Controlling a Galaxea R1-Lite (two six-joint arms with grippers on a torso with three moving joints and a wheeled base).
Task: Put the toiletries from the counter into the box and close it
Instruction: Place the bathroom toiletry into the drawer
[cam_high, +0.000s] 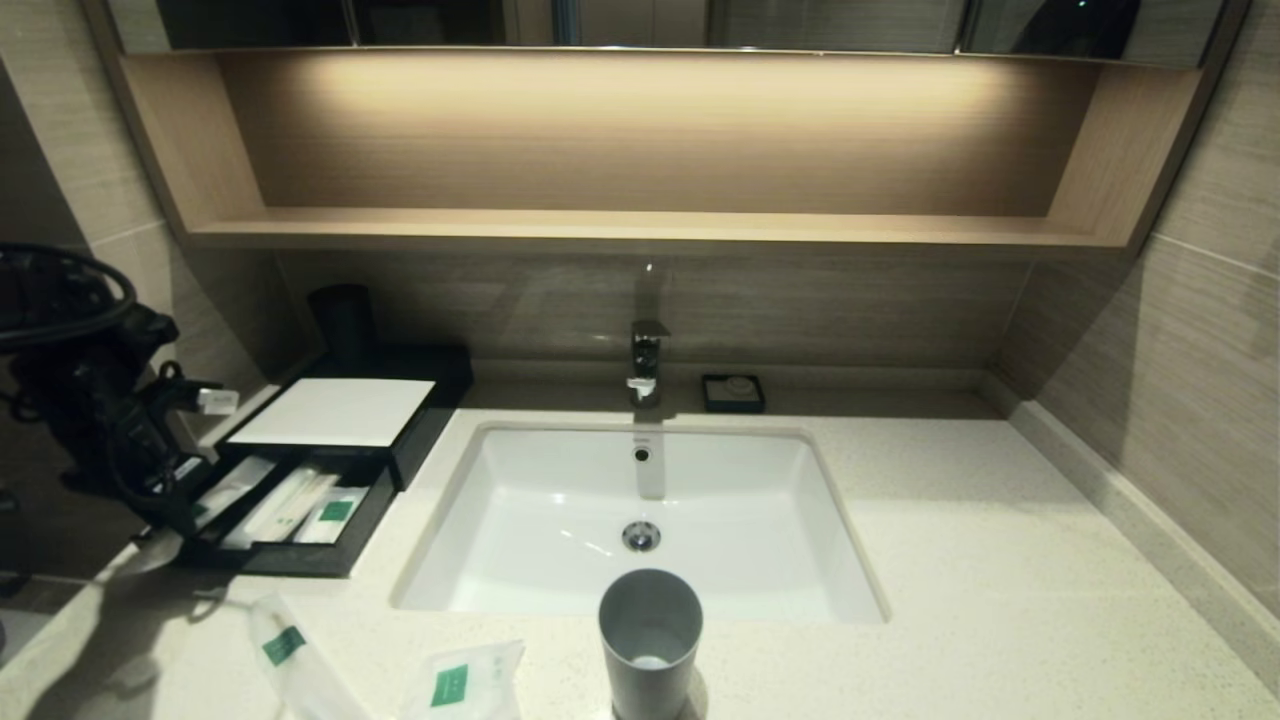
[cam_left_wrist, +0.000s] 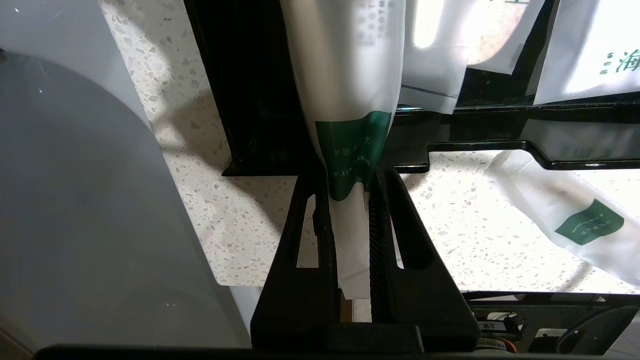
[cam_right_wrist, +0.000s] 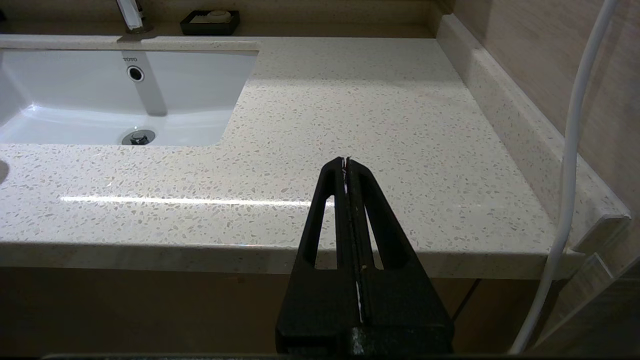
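Observation:
The black box (cam_high: 340, 410) with its white top panel stands at the counter's (cam_high: 1000, 560) back left, its front drawer (cam_high: 300, 562) pulled out. My left gripper (cam_left_wrist: 350, 175) is shut on the end of a long white packet (cam_left_wrist: 345, 75), just below its green label, at the drawer's front left corner (cam_high: 195, 510). The packet's far end reaches into the drawer's left compartment. At least three more packets (cam_high: 290, 500) (cam_high: 335, 512) lie in the drawer. A long packet (cam_high: 285, 645) and a squarish one (cam_high: 460, 680) lie on the counter's front. My right gripper (cam_right_wrist: 346, 161) hangs shut and empty before the counter's front right edge.
The white sunken sink (cam_high: 560, 500) fills the middle, with the tap (cam_high: 647, 360) and a small black soap dish (cam_high: 733, 392) behind it. A grey cup (cam_high: 650, 640) stands in front of the sink. A dark tumbler (cam_high: 343, 320) stands behind the box. A raised ledge (cam_right_wrist: 525, 125) borders the right wall.

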